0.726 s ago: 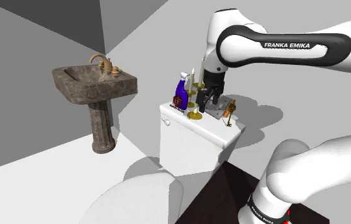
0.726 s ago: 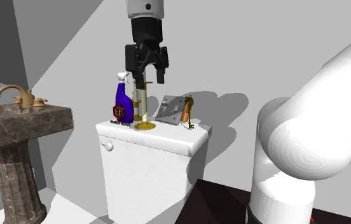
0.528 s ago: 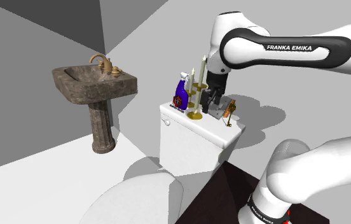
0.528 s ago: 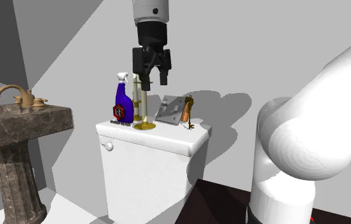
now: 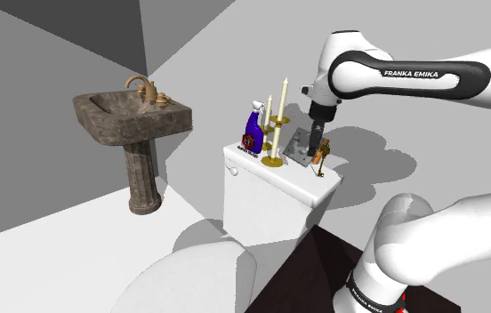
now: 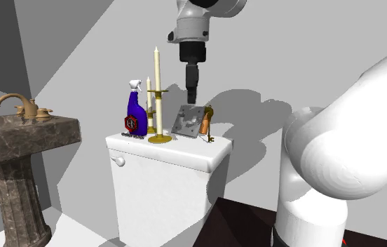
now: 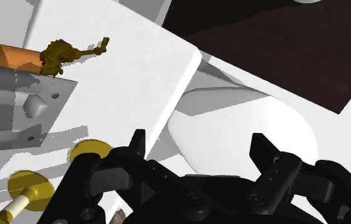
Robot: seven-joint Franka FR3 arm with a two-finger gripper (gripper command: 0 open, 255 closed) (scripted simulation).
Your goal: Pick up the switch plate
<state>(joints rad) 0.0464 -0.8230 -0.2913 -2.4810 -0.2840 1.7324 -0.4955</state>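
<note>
I'm on the approach. The fingers stand wide apart with nothing between them, hanging just above the grey switch plate. It leans tilted on the toilet tank lid, between the brass candlestick and an orange-and-brown trinket. In the wrist view the plate sits off to one side, outside the gap. I'd shift across until its upper edge is centred, descend slowly clear of the candlestick, and close across the thin edge.
</note>
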